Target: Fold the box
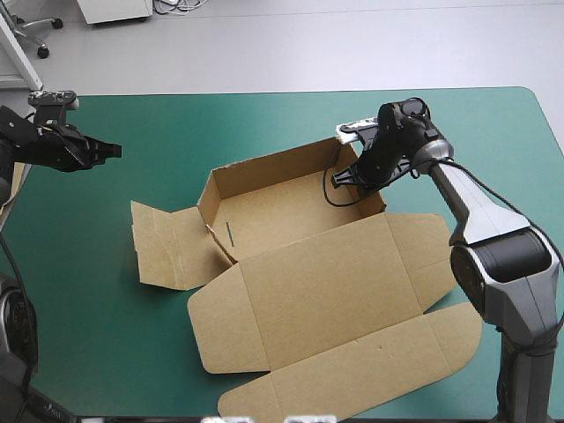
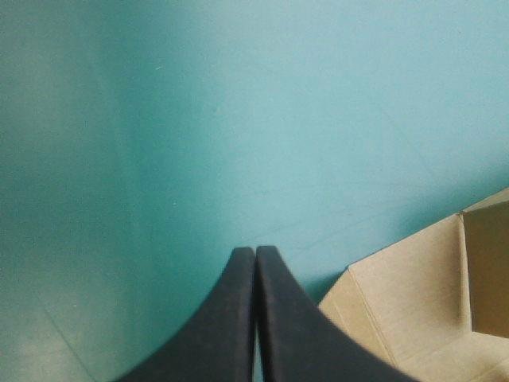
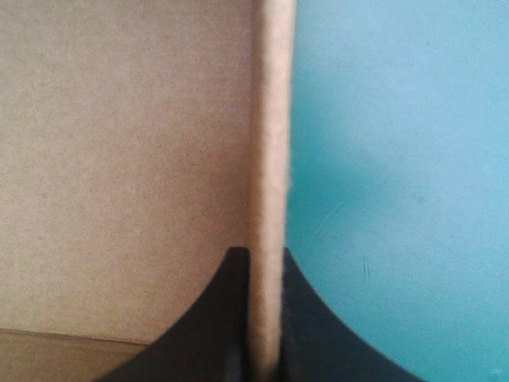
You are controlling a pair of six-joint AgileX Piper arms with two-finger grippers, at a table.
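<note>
The brown box lies mid-table as an open tray with raised walls, and its lid lies flat toward the front edge. A side flap lies flat to the tray's left. My right gripper is at the tray's right wall, shut on it. In the right wrist view the wall's edge runs up between the fingers of the right gripper, with the tray's inside to one side. My left gripper hovers over the far left of the table, shut and empty. Its own view shows the left gripper with a box corner beside it.
Bare teal-green cover surrounds the box on the far side and at the front left. A strip of more brown board shows at the table's left edge.
</note>
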